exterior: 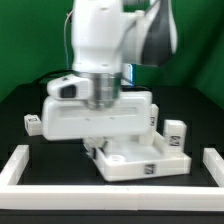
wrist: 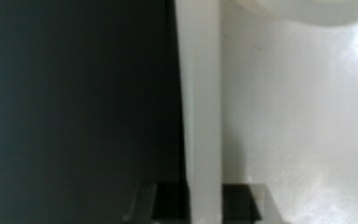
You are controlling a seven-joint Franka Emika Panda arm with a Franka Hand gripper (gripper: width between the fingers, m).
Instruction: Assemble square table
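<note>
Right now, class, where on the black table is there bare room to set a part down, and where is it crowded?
Bare: on the exterior view's left, the black table between the white border bar and the square slab. Crowded: the exterior view's right, where leg blocks stand close beside the slab.
</note>
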